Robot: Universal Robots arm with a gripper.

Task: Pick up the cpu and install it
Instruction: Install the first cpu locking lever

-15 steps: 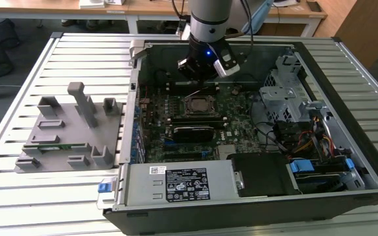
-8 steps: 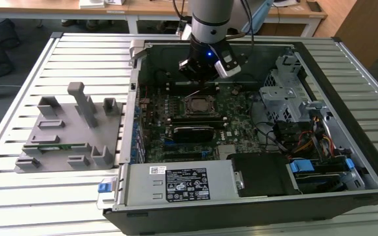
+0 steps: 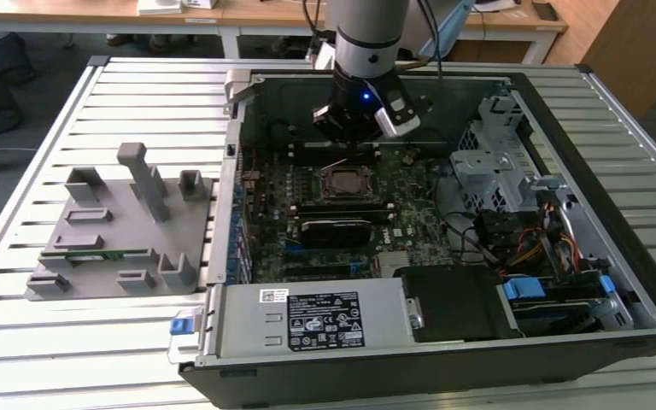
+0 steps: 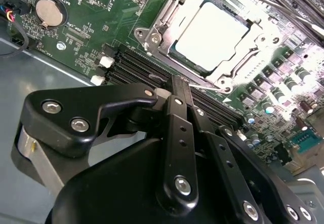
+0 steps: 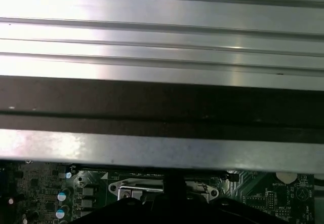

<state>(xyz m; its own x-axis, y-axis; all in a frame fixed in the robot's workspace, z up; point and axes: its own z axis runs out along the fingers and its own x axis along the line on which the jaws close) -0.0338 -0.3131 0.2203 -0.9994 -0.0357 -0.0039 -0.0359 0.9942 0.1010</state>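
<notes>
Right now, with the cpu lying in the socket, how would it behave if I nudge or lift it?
The cpu looks flat, rigid and thin, so probably light and not apt to roll. Its smooth metal top may be slippery. Sitting inside the socket frame, it likely won't slide sideways.

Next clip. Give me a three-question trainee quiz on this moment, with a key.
1. True or false: the cpu lies in the socket.
2. The claw hangs over: A) the grey rack B) the motherboard C) the power supply.
3. What round silver part sits on the motherboard in the second wrist view?

Key: 1 true. 2 B. 3 the coin battery.
</notes>
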